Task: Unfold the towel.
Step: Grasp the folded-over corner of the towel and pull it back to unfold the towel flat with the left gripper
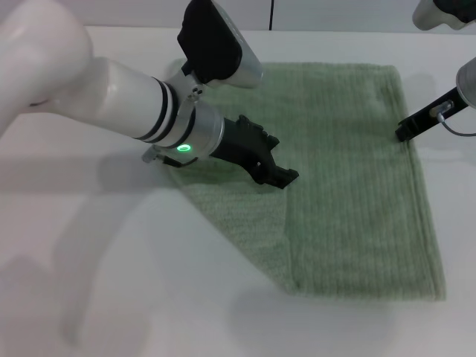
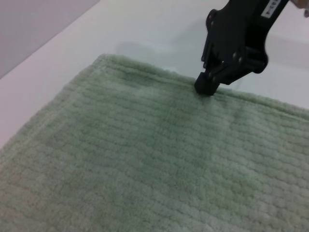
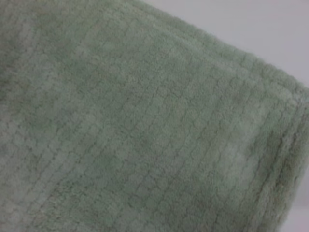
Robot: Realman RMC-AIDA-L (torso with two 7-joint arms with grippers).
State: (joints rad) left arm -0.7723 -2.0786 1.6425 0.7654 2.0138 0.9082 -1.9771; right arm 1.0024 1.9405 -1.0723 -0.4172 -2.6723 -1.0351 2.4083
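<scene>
Beneath the left gripper [image 1: 286, 177] lies the towel [image 1: 349, 186]; the right gripper [image 1: 401, 134] touches its edge; left fingers open, right shut.

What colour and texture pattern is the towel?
Pale sage green with fine ribbed lines; the towel shows it best in the left wrist view.

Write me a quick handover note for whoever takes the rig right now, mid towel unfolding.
Left gripper: low over the pale sage-green terry towel, near its folded left part.
Right gripper: at the towel's right edge, fingertips touching the hem.
Towel: on the white table, mostly spread, left side still doubled over with a diagonal fold.
Done: most of it lies flat.
Left: open out the left fold.
</scene>
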